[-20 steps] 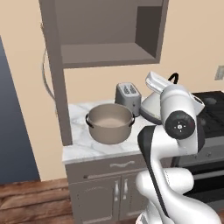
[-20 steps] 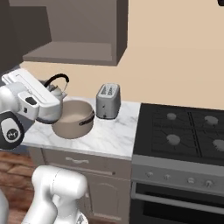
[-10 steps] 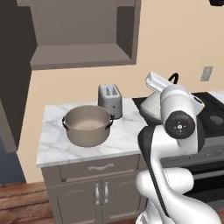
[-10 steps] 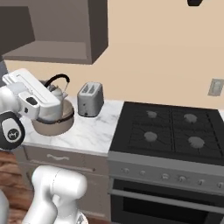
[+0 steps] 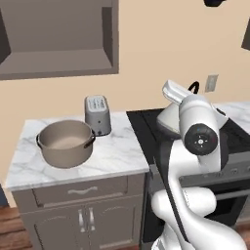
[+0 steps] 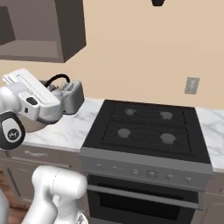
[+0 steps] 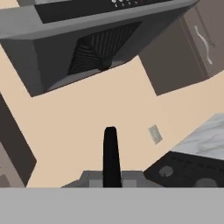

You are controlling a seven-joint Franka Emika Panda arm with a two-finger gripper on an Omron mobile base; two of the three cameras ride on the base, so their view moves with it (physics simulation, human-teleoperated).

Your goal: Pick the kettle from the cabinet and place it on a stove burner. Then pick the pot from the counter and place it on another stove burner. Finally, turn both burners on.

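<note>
Beneath the clenched gripper (image 7: 111,175): kettle (image 5: 168,117), hung by its thin black handle (image 7: 111,153); judged light, rigid, smooth-sided, prone to swing.

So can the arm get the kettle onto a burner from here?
Probably yes: the gripper holds the kettle by its handle beside the cooktop, and all four burners look bare, with nothing between.

A boxy grey toaster (image 5: 97,114) stands upright at the back of the marble. A wall outlet (image 6: 191,85) sits above the cooktop. Overhead hangs what may be a range hood (image 7: 94,43).
</note>
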